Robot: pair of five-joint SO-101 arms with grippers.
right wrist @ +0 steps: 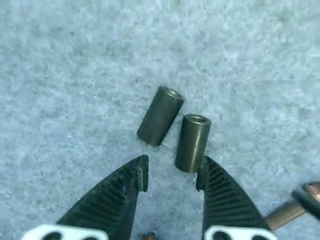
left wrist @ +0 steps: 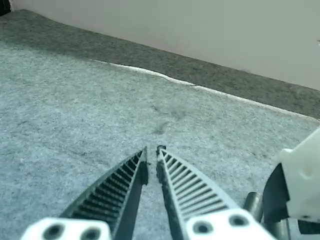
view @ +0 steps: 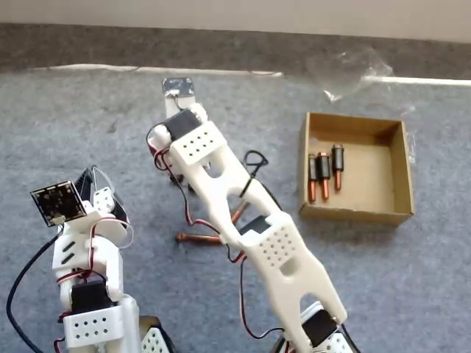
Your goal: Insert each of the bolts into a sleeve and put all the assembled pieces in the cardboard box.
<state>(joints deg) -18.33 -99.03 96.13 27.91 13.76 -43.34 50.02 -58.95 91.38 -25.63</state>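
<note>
Right wrist view shows the right gripper [right wrist: 173, 174] low over the grey table [right wrist: 60, 75], its fingers spread and holding nothing. Two dark sleeves lie on the table just ahead of the tips. One sleeve [right wrist: 161, 116] lies a little farther off, and the other sleeve [right wrist: 193, 143] lies just beside it, with its near end close to one finger; I cannot tell if they touch. A copper-coloured bolt [right wrist: 285, 212] lies at the edge of this view. In the left wrist view the left gripper [left wrist: 152, 161] is above bare table, with its fingers pressed almost together and nothing between them. In the high view the cardboard box [view: 353, 213] stands to the right of the long right arm [view: 243, 198]. Three assembled pieces [view: 324, 175] lie inside it side by side, near its left wall. A loose bolt [view: 197, 237] lies on the table beside that arm, and a second one [view: 239, 213] is partly hidden under it. A clear plastic bag [view: 346, 70] lies behind the box.
</note>
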